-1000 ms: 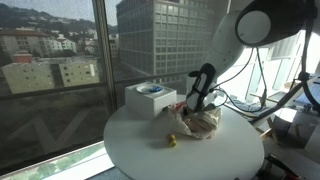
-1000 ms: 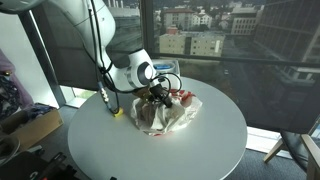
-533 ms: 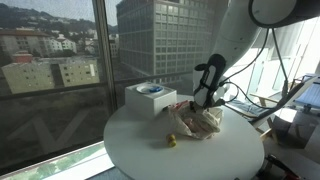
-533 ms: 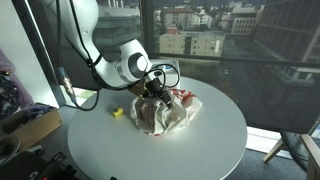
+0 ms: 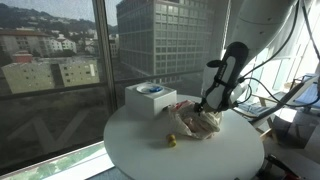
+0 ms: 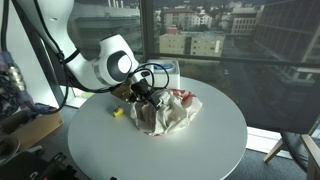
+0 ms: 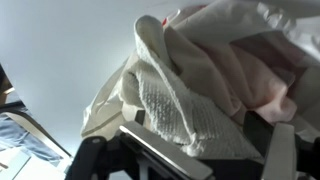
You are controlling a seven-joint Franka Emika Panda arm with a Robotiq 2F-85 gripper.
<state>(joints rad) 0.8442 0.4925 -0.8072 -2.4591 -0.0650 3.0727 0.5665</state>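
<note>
On my screen the cloth (image 7: 170,100) is cream-white with a fine woven texture, and its inner folds are pale pink with red touches. The table (image 5: 215,158) is plain white, the small piece (image 5: 171,141) yellow, the box (image 5: 148,101) white with a small blue object on top, my jaws black.

1. Arm (image 6: 68,32): white, glossy, built of thick rounded links; same white shell at the top of an exterior view (image 5: 268,14).
2. Joint (image 6: 112,62): big white ball-like housing, with a round dark-grey cap on its face.
3. Wrist block (image 5: 232,66): black, long, rounded at both ends, matt beside the shiny white link above it.
4. Cables (image 6: 162,70): thin, black, looped loosely beside the wrist.
5. Jaws: black in both exterior views; light grey, flat-sided and straight-edged in the wrist view, on a dark cross-piece.
6. Screws and markings: too small to tell.
</note>
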